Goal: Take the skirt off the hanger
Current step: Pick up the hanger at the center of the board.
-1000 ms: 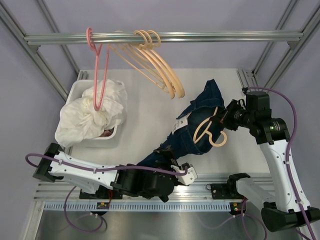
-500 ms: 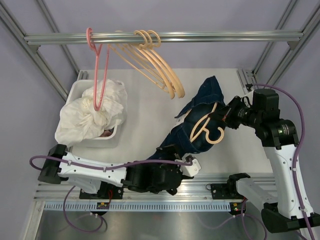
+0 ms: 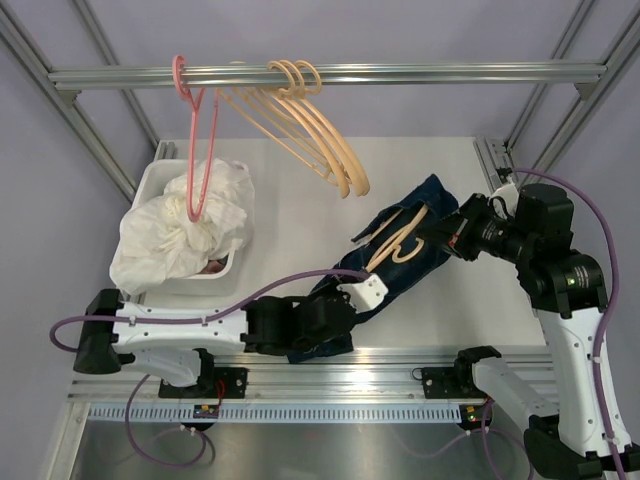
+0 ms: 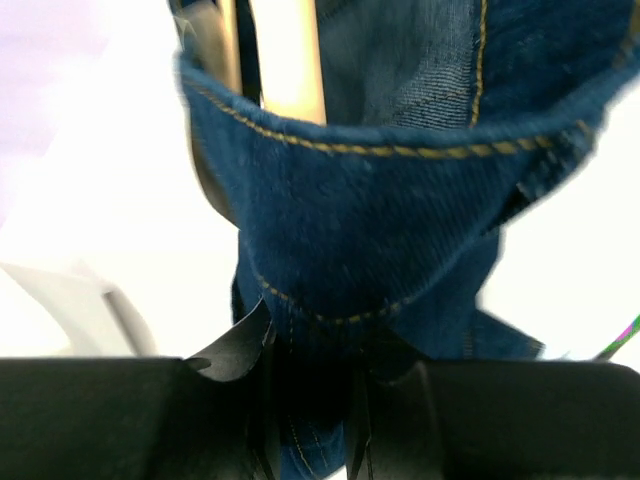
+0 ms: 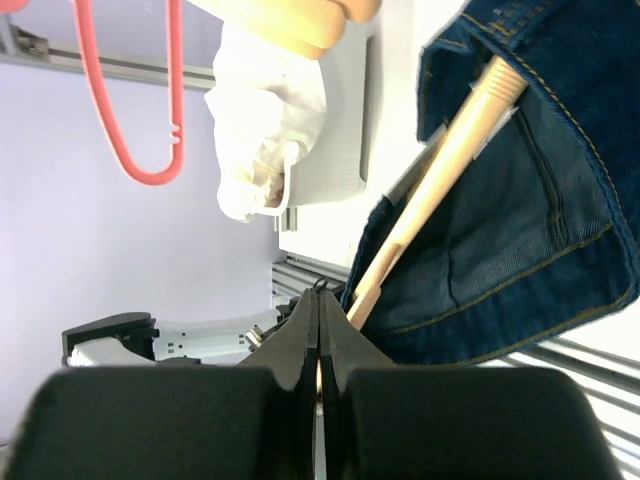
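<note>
- Denim is clenched in my left gripper (image 4: pixel 310 390): a fold of the skirt (image 4: pixel 380 220) sits pinched tight between its fingers, at the near end of the cloth.
- My right gripper (image 5: pixel 318 315) is pressed shut on the cream hanger (image 5: pixel 440 170). A pale sliver shows between the fingers, and I take it for the hanger's end, though the contact itself is hard to see.
- From above, the skirt runs as a taut slanting band over the table (image 3: pixel 300 200), from my left gripper near the middle to my right gripper further right and farther off.
- The hanger lies at the far part of that band. Its hook and 1 arm show on top of the cloth, and the rest is inside the waistband.
- I judge the step in hand to be the pull-apart. My 2 arms hold opposite ends, and the skirt is only partly off.
- The next move calls for more separation: the left drawing the cloth near and left, the right opening to let go of the hanger.
- The risk I see is a hanger arm catching on the stitched waistband. Tilting the hanger so 1 arm leaves first should help.
</note>
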You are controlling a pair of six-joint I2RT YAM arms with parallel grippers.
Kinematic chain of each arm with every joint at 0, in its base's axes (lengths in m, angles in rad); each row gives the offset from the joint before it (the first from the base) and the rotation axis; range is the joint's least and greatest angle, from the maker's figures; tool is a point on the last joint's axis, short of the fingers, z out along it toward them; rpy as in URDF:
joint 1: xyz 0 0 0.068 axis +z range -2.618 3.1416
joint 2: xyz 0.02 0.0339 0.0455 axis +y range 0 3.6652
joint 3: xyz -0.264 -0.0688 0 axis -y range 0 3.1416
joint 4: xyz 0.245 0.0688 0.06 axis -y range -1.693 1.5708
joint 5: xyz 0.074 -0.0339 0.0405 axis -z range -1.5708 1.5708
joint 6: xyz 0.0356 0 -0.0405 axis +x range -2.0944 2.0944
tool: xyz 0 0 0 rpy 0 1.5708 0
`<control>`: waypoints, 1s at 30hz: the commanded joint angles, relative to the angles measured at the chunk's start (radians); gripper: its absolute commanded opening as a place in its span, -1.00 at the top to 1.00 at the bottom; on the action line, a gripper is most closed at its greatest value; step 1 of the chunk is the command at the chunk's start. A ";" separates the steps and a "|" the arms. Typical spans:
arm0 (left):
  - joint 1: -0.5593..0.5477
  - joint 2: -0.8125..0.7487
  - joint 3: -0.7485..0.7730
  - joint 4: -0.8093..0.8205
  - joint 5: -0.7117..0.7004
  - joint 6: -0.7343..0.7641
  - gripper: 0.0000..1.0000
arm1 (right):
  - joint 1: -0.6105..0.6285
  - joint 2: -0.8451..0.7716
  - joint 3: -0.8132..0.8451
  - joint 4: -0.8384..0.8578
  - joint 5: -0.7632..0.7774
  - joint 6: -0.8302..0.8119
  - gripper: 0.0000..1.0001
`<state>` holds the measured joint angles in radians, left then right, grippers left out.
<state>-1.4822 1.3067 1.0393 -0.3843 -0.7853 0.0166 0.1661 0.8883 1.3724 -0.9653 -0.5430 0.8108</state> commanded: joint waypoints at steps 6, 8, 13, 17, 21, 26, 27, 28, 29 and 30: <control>0.000 -0.164 0.129 -0.004 0.139 -0.153 1.00 | 0.003 -0.026 -0.027 0.070 0.038 -0.036 0.28; 0.000 -0.165 0.166 -0.027 0.159 -0.185 1.00 | 0.004 -0.054 -0.033 0.062 0.103 -0.038 -0.46; 0.000 -0.188 0.188 -0.019 0.231 -0.236 1.00 | 0.004 -0.136 -0.081 0.125 0.127 -0.010 -0.99; 0.000 -0.176 0.212 -0.031 0.227 -0.262 1.00 | 0.003 -0.184 -0.142 0.273 0.054 0.092 -0.98; 0.000 -0.184 0.208 -0.022 0.215 -0.291 1.00 | 0.003 -0.232 -0.107 0.214 0.238 0.113 -0.75; 0.000 -0.188 0.220 -0.041 0.210 -0.314 1.00 | 0.003 -0.305 -0.016 0.122 0.382 0.082 -0.62; 0.000 -0.192 0.226 -0.038 0.210 -0.316 1.00 | 0.003 -0.284 -0.009 0.108 0.344 0.091 -0.57; 0.000 -0.192 0.229 -0.034 0.218 -0.314 1.00 | 0.003 -0.276 -0.021 0.125 0.306 0.108 -0.54; -0.001 -0.193 0.232 -0.016 0.222 -0.313 1.00 | 0.003 -0.270 -0.041 0.149 0.270 0.122 -0.52; 0.000 -0.199 0.234 -0.004 0.230 -0.314 1.00 | 0.003 -0.269 -0.065 0.177 0.196 0.140 -0.50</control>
<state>-1.4841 1.1637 1.1946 -0.5301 -0.5301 -0.2737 0.1658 0.5877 1.3376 -0.8169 -0.2630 0.9062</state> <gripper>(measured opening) 0.235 0.761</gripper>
